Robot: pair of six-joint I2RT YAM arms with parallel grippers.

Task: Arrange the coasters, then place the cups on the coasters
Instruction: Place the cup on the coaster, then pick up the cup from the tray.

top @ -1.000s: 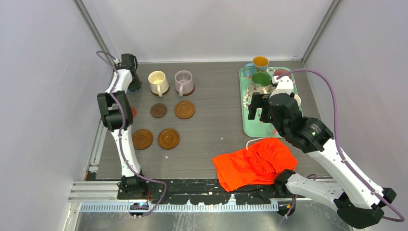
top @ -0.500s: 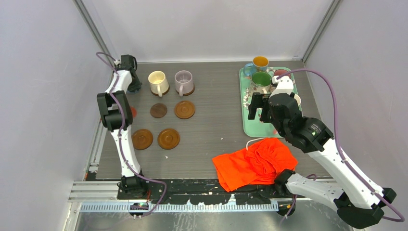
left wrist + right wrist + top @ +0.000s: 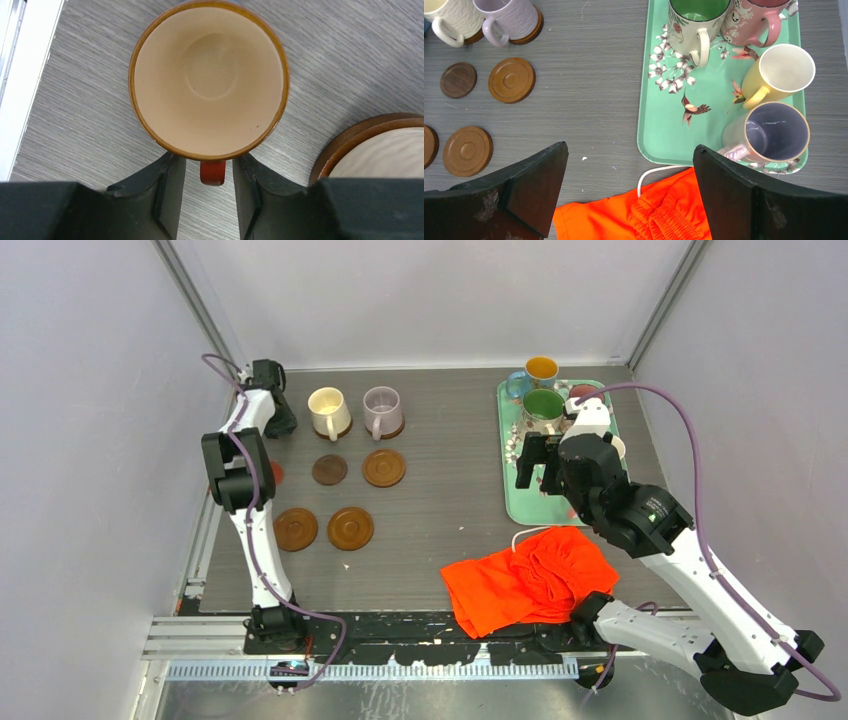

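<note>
In the left wrist view a tiny orange-rimmed cup [image 3: 210, 80] stands on the table, cream inside. Its red-orange handle [image 3: 213, 172] sits between the jaws of my left gripper [image 3: 209, 160], which is open, with a gap on each side. A cream cup [image 3: 329, 412] and a lilac cup [image 3: 382, 410] stand on brown coasters. Several bare coasters [image 3: 384, 467] lie in front of them. My right gripper [image 3: 535, 462] hangs wide open and empty over the tray's near-left edge. On the tray stand a green-inside cup [image 3: 698, 20] and a pink cup [image 3: 756, 20].
The teal floral tray [image 3: 674, 130] also carries a yellow mug [image 3: 781, 70] and a lilac-inside mug [image 3: 774, 132]. A crumpled orange cloth [image 3: 530, 580] with a white cord lies in front of the tray. A red-orange disc [image 3: 277, 473] peeks out beside the left arm.
My left gripper's jaws have parted and let go of the small cup's handle. The right arm has not moved.
</note>
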